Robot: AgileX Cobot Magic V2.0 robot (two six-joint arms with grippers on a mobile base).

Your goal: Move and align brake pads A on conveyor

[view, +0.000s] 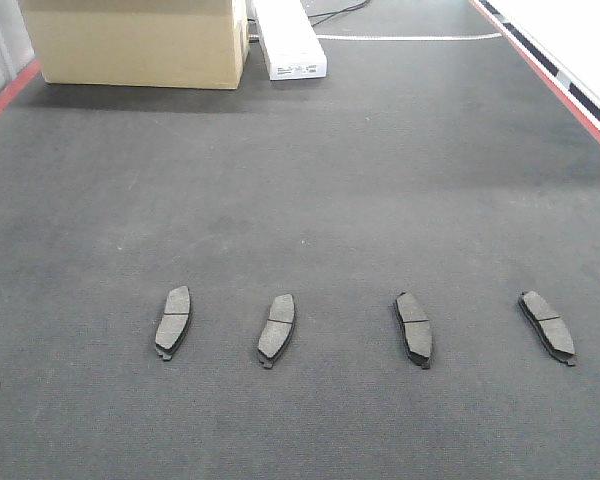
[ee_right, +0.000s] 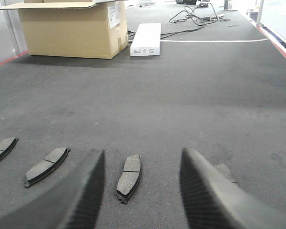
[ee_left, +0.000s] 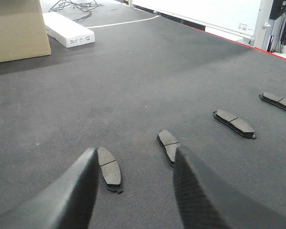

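1. Only a bit of the left end effector shows in the front view. Four brake pads lie in one row on the conveyor [view: 300, 180], well apart from each other: the first pad [view: 173, 320], the second pad [view: 276, 329], the third pad [view: 414, 328] and the fourth pad [view: 547, 325]. The two left ones lean to the right, the two right ones lean to the left. A cardboard box [view: 135, 40] and a white box [view: 288, 38] stand at the far end. A red strip [view: 550, 80] runs along the right edge.

2. In the left wrist view, the left end effector [ee_left: 133, 157] is open and holds nothing. It hovers over the belt. One pad [ee_left: 109, 168] lies just beside its left finger [ee_left: 66, 200]; another pad [ee_left: 168, 145] is partly hidden by the other finger.

3. In the right wrist view, the right end effector [ee_right: 142, 160] is open too, and empty. One pad [ee_right: 129, 176] lies between its fingers on the belt. Another pad [ee_right: 225, 171] shows partly behind the right finger [ee_right: 214, 200].
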